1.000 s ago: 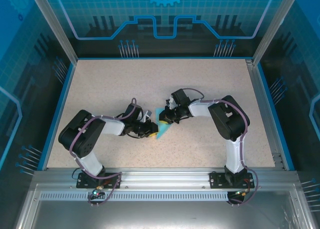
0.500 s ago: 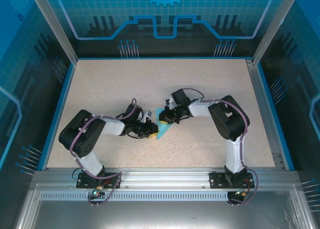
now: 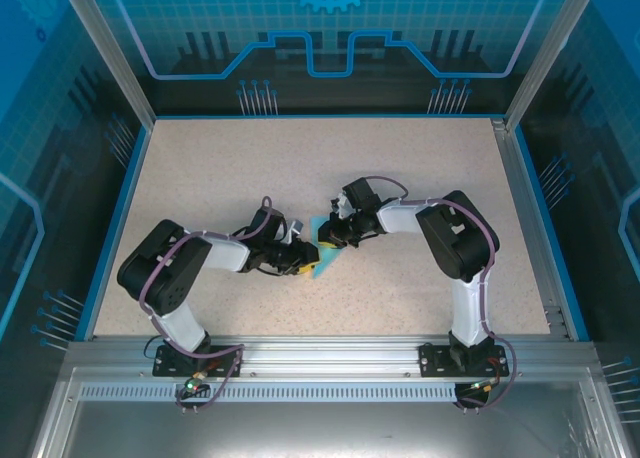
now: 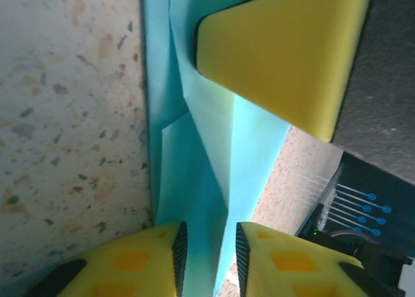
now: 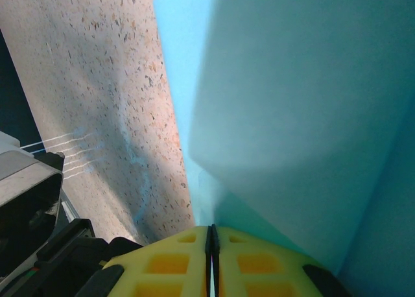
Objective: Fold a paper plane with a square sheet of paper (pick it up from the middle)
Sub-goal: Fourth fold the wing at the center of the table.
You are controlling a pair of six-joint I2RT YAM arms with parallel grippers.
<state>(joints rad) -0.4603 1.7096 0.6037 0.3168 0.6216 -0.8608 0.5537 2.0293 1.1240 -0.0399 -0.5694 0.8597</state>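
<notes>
The cyan sheet of paper [image 3: 322, 251], folded into a narrow pointed shape with slanting creases, lies mid-table between both grippers. My left gripper [image 3: 300, 262] reaches it from the left. In the left wrist view its yellow jaws [image 4: 207, 235] stand a little apart, open, with a raised fold of the paper [image 4: 194, 174] running between them. My right gripper [image 3: 326, 240] comes from the right; one of its yellow fingers [image 4: 279, 50] sits near the paper's middle. In the right wrist view its jaws [image 5: 212, 229] are pressed together at the paper's edge, and a cyan flap [image 5: 305, 102] rises in front.
The speckled beige table [image 3: 430, 178] is framed by a blue rim [image 3: 110, 228] and aluminium posts. Transparent blue panels stand behind and at the sides. The arm bases sit on the metal rail [image 3: 330, 363] at the near edge.
My left gripper's jaws have parted slightly around the paper fold. Both arms and the paper stay almost where they were.
</notes>
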